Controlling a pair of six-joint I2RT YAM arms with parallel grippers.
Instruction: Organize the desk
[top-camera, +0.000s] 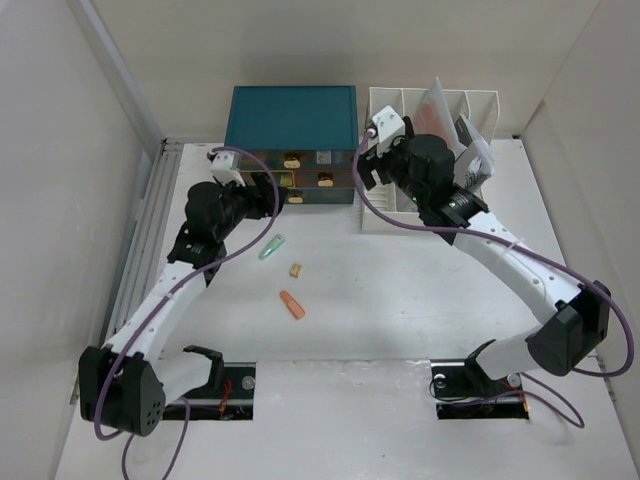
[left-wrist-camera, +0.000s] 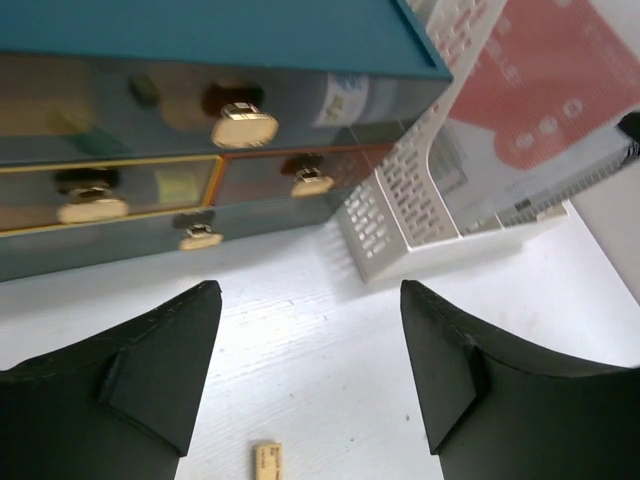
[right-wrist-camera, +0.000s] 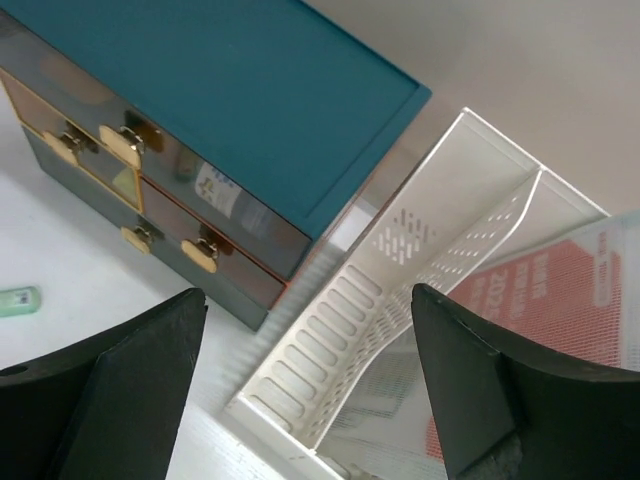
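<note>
The left jaws stand open and empty over the bench (top-camera: 400, 310), just in front of the teal drawer chest (top-camera: 292, 118). The chest stands at the far edge, its dark glossy drawer fronts carrying gold knobs (left-wrist-camera: 244, 124). On the near side of the chest, 3 small loose pieces lie apart on the bench: a pale green one (top-camera: 272, 247), an orange one (top-camera: 292, 304) nearest the arms, and a tan block (top-camera: 295, 270). Just beside the chest on the right sits a white slotted organizer (top-camera: 385, 100) holding a red-printed sheet (top-camera: 436, 105). The right jaws are spread wide, gripping nothing, above the organizer's left side.
</note>
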